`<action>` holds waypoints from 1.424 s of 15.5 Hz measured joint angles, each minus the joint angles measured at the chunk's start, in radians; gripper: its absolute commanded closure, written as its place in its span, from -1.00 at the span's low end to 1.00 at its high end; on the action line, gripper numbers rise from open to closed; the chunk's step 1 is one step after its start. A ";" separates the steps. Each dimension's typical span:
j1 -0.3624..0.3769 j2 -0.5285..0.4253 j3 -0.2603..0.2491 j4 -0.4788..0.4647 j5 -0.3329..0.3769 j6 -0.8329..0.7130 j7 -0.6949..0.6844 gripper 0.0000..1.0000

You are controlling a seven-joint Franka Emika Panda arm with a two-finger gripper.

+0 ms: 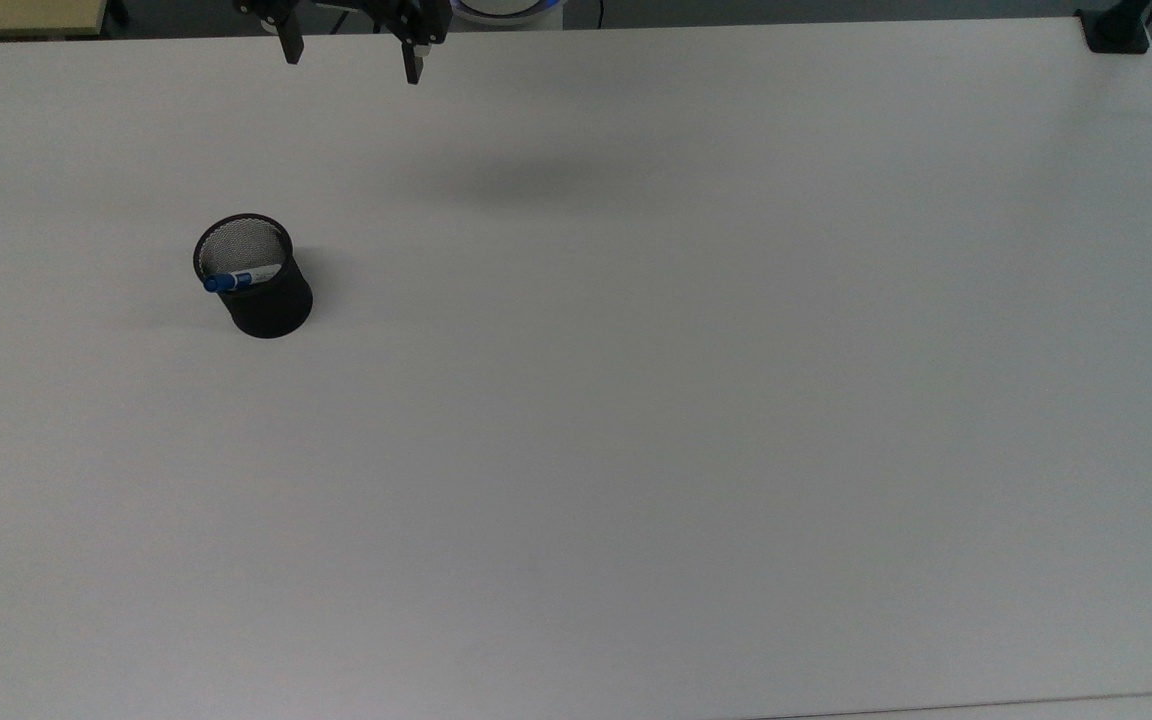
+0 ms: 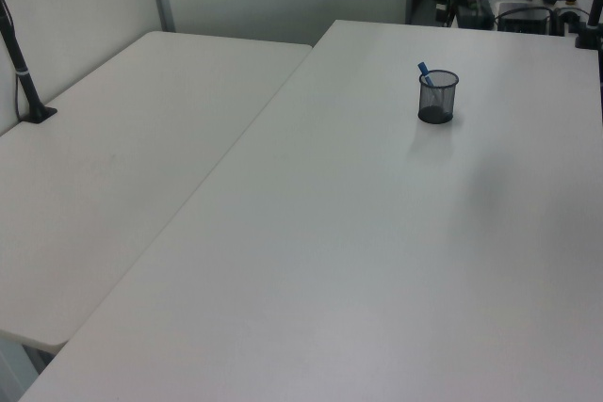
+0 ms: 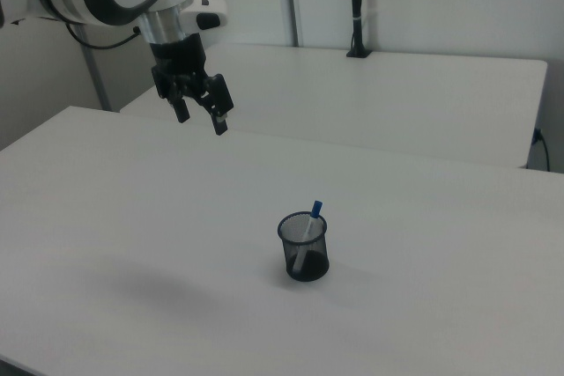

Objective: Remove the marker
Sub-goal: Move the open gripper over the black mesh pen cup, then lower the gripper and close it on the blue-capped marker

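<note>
Marker (image 1: pixel 236 279) stands in the black mesh cup (image 1: pixel 261 290) on the white table (image 1: pixel 696 380).
The gripper (image 3: pixel 201 116) hangs well above and apart from the cup, fingers spread, holding nothing (blue cap leaning over the rim).

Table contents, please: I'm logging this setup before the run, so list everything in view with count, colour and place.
marker: one, white barrel with blue cap, standing tilted inside the cup, cap above the rim
mesh cup: one, black, upright on the near table, toward the top view's left
near table: one, white, carries the cup
second table: one, white, behind the near one in the right view
post: one, black, clamped at the second table's far edge
gripper: one, black, open, hanging above the near table, apart from the cup
</note>
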 measured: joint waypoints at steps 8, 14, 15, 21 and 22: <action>-0.065 0.020 -0.041 -0.001 -0.012 0.021 -0.277 -1.00; -0.117 0.068 -0.054 -0.055 -0.061 0.225 -0.294 -1.00; -0.121 0.076 -0.059 -0.070 -0.062 0.259 -0.294 -1.00; -0.129 0.147 -0.073 -0.159 -0.062 0.450 -0.265 -1.00; -0.130 0.158 -0.076 -0.169 -0.062 0.473 -0.254 -1.00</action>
